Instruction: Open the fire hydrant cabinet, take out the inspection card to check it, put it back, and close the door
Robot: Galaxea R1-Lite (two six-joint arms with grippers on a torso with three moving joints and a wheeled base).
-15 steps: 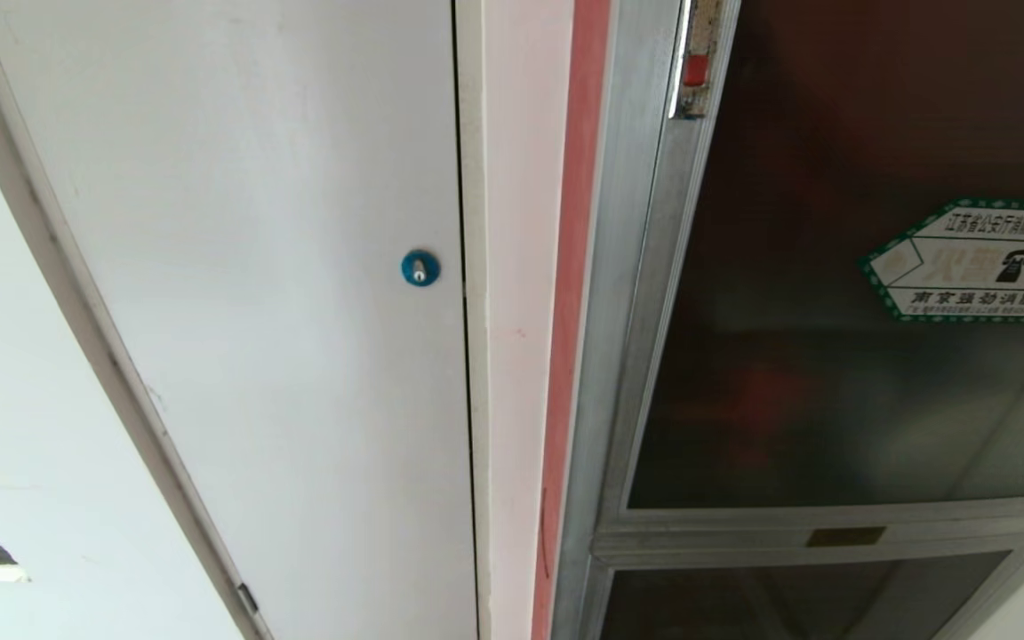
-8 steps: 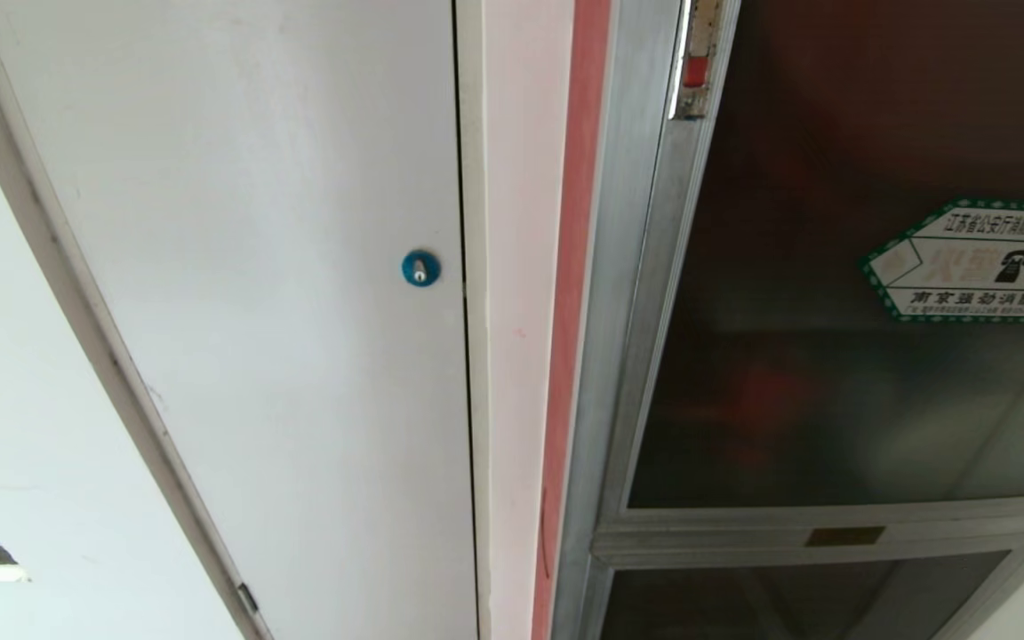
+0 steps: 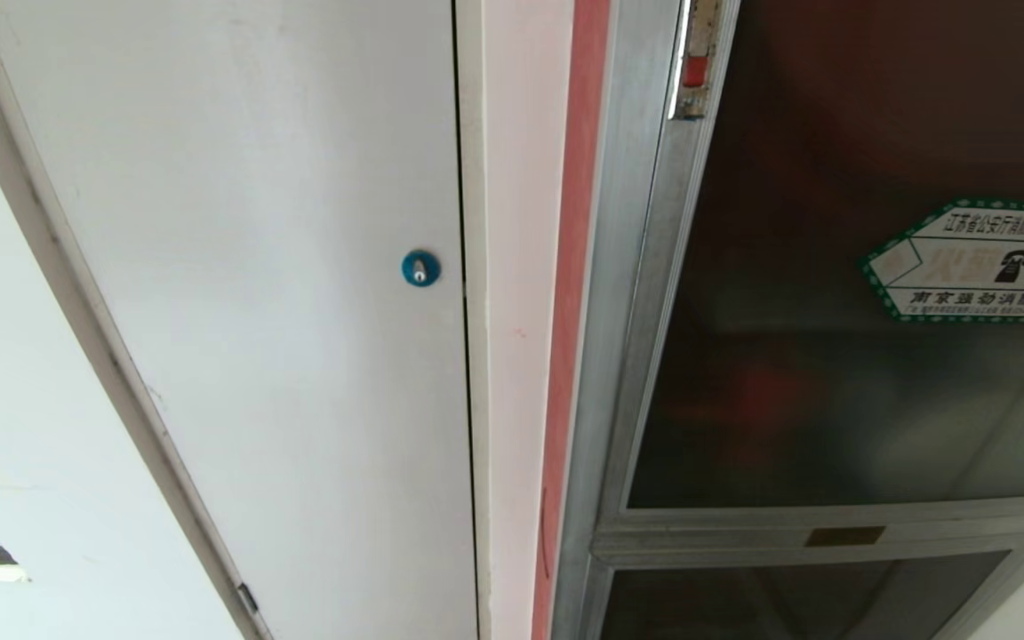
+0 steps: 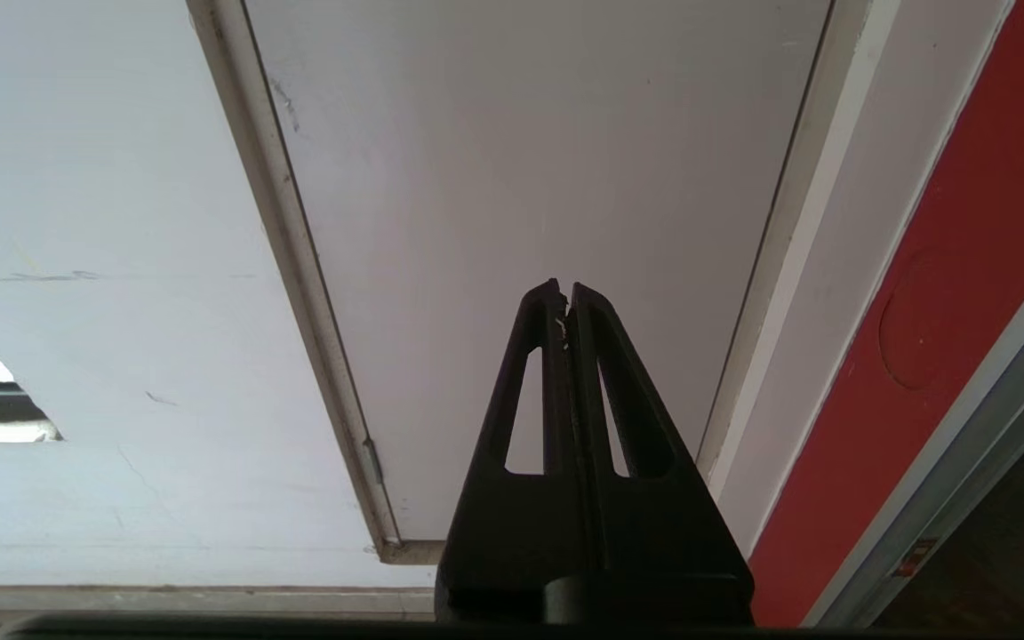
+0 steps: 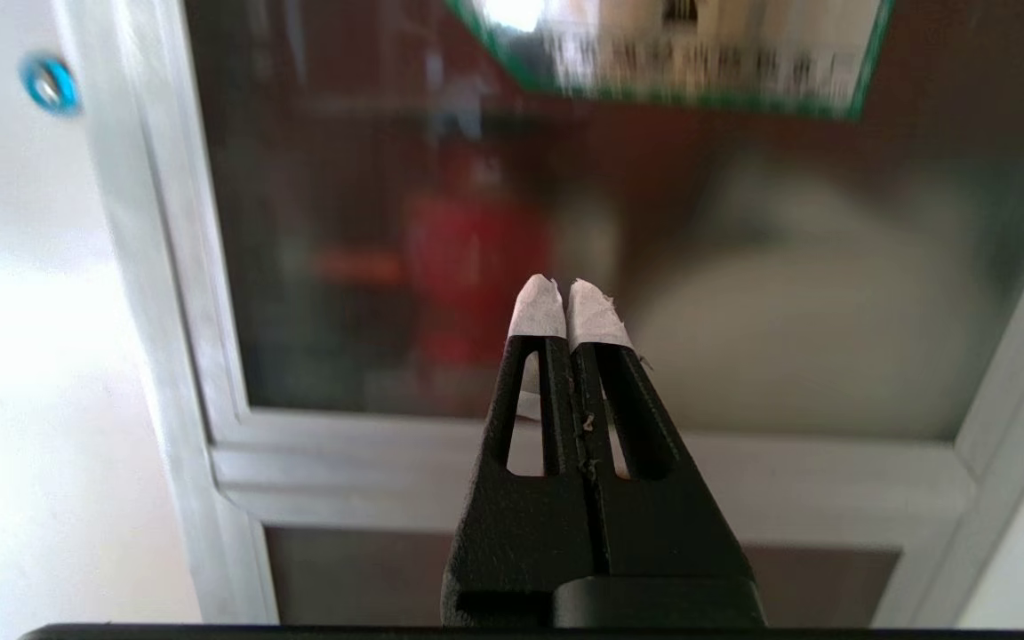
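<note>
Clearly the door (image 3: 841,293) of the cabinet (image 3: 628,373) sits shut, flush in its silver frame, with the small red latch (image 3: 695,71) high on its edge and the green-bordered sticker (image 3: 979,260) on the dark glass. Through the tint I can make out only red shapes inside; the card is not to be seen in any view, so I cannot say where in the cabinet it hangs.

From how things lie, it could be either the very start or the very end of the job, and nothing here decides between them. If it is the start, everything is left: working the latch, swinging the door, drawing the card out, looking it over, returning it, and shutting up again.

Neither arm shows from the head. The right gripper (image 5: 567,293), its taped tips pressed together and holding nothing, points at the glass low on the door, just above the frame bar (image 5: 592,471) that separates it from the lower panel (image 5: 361,578), without touching. The left gripper (image 4: 564,289), fingers likewise together and empty, faces the white door (image 3: 281,267) with the blue lock (image 3: 420,268), well away from the cabinet, parked.
</note>
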